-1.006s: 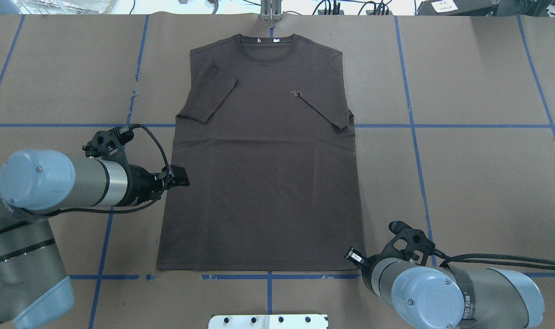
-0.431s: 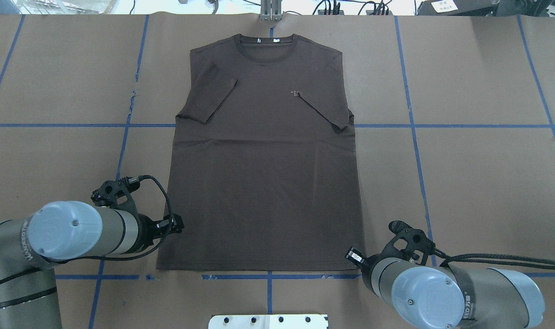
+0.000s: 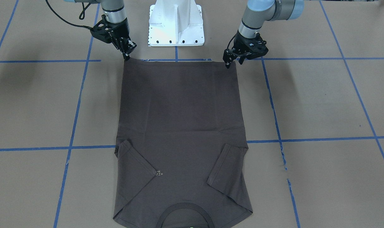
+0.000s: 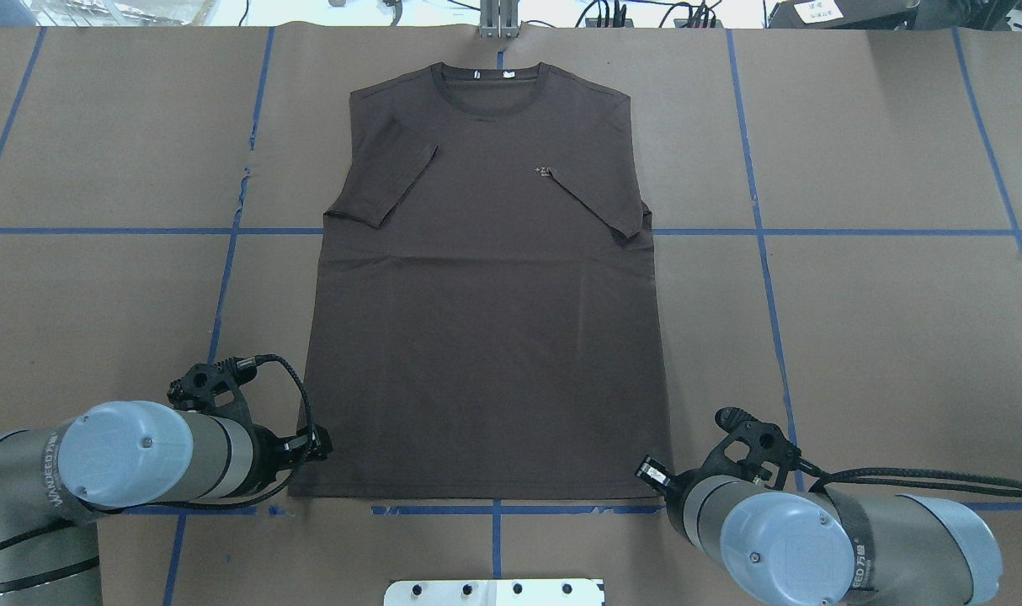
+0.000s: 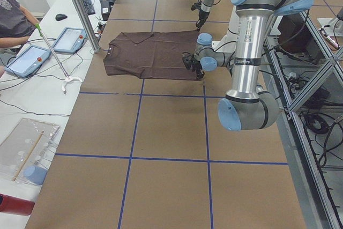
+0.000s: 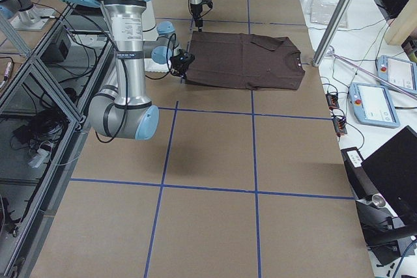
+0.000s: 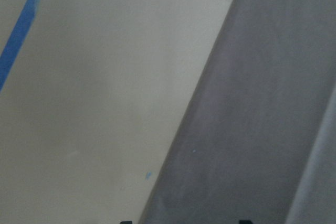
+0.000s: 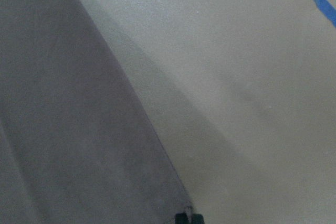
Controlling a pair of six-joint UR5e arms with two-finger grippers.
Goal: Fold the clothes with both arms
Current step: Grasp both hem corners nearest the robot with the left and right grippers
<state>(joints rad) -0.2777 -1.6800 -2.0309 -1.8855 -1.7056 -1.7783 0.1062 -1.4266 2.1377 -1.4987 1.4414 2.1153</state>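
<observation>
The dark grey-brown T-shirt lies flat, collar at the far side, both sleeves folded inward. It also shows in the front-facing view. My left gripper is at the shirt's near-left hem corner. In the front-facing view it is open. The left wrist view shows the shirt's edge running between its spread fingertips. My right gripper is at the near-right hem corner. In the front-facing view it is shut. The right wrist view shows the shirt ending at its closed fingertips.
The white pedestal base stands just behind the hem, between both arms. Blue tape lines cross the brown table cover. A metal post stands at the far edge beyond the collar. Tablets lie on the operators' side.
My left arm has moved toward the robot along the shirt's left edge, from mid-body to the hem corner. The right arm and the shirt have not moved.
</observation>
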